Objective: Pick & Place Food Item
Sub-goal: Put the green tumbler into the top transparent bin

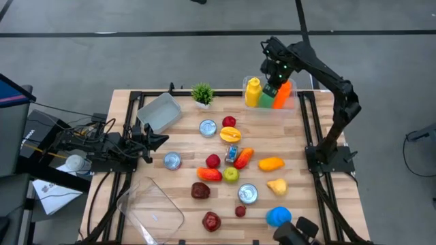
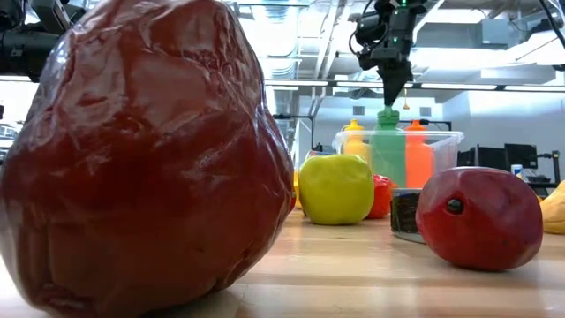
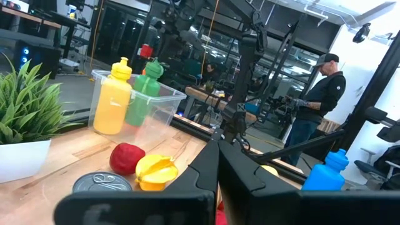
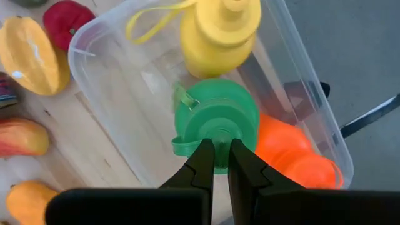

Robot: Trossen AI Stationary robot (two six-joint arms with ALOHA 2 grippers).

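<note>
— Where's the green bottle (image 4: 217, 122) right now?

— Upright in the clear bin (image 1: 294, 103) at the far right corner of the table (image 1: 184, 204), between the yellow bottle (image 1: 253, 92) and the orange bottle (image 1: 283, 94). The right gripper (image 4: 217, 152) is straight above it, and its two dark fingers (image 4: 201, 159) are pinched on the bottle's narrow nozzle. From table height you can see the fingertips meeting the very top of the cap.

— Is the bottle lifted?

— Can't tell; from the low view it stands level with the orange and yellow bottles inside the bin.

— And the left gripper (image 1: 151, 138)?

— Well above the left edge of the table, just beside the empty grey tray (image 1: 161, 111). Its fingers are pressed together with nothing between them.

— What else is on the table?

— Just outside the bin there's a small red fruit (image 1: 229, 121), then a cut yellow-orange piece (image 1: 230, 134) and a tin can (image 1: 208, 127) beside it. A potted green plant (image 1: 202, 94) sits at the far edge, left of the bin. Toward the middle, a green apple (image 1: 231, 175) lies among red and orange items, with a second can (image 1: 172, 160) to the left and a third (image 1: 248, 193) nearer the front. A blue bottle (image 1: 278, 217) stands at the front right, and a clear lid (image 1: 151, 209) hangs over the front left corner.

— Anyone around?

— One person (image 3: 315, 100) in dark clothing and a cap, standing well behind the table in the left wrist view, and another seated farther back.
</note>
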